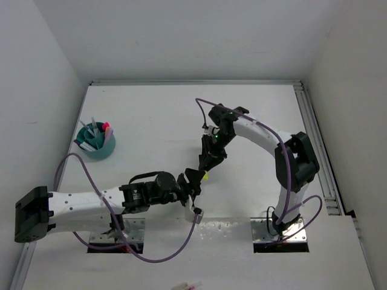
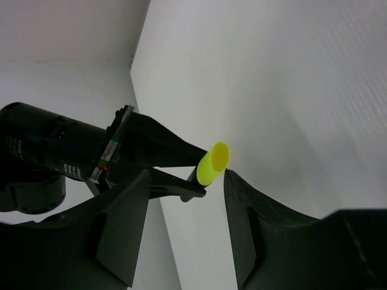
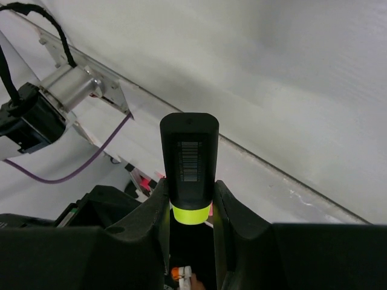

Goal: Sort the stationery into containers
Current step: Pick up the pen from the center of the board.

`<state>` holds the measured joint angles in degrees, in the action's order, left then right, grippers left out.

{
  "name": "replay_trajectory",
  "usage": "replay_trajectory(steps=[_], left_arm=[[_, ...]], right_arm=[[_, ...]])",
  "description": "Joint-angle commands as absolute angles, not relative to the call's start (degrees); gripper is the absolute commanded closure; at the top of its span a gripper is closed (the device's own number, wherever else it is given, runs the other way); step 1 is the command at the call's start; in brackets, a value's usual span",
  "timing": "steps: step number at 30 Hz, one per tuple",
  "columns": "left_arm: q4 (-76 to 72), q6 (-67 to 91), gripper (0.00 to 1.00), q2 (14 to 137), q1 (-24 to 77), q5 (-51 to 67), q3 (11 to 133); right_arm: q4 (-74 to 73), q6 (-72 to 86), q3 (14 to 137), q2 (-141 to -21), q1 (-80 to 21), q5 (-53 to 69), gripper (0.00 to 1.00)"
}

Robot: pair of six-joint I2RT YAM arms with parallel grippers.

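Above mid-table: both my grippers meet tip to tip, right of the cup and well apart from it.
Right gripper [image 3: 190, 188]: pinching the marker [image 3: 188, 151] by its black barrel, yellow end sticking out past the fingers. The grip sits low so that one end is left free for the other arm.
Left gripper [image 2: 186, 175]: spread, a finger on either side of the yellow end [image 2: 214, 162]. One fingertip is at or just beside it; I cannot tell if it touches.
Step, as I judge it: a hand-over from right to left, since the left arm is the one nearer the cup.
Cup [image 1: 100, 154]: far left on the table [image 1: 157, 115], upright, with several pens [image 1: 94, 132] already standing in it.
Risk: if the right lets go before the left closes, the marker drops.
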<state>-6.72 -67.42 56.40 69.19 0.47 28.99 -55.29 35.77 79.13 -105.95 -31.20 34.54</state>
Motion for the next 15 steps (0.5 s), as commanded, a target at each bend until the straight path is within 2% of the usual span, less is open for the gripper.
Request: replay_trajectory(steps=[1, 15], left_arm=[[-14.06, -70.57, 0.42, 56.60, 71.19, -2.46, 27.25], [-13.27, -76.81, 0.44, 59.32, 72.60, -2.90, 26.10]], right_arm=[[-54.05, 39.37, 78.13, -103.27, -31.64, 32.96, 1.00], [-53.53, 39.90, 76.55, -99.32, -31.73, 33.40, 1.00]])
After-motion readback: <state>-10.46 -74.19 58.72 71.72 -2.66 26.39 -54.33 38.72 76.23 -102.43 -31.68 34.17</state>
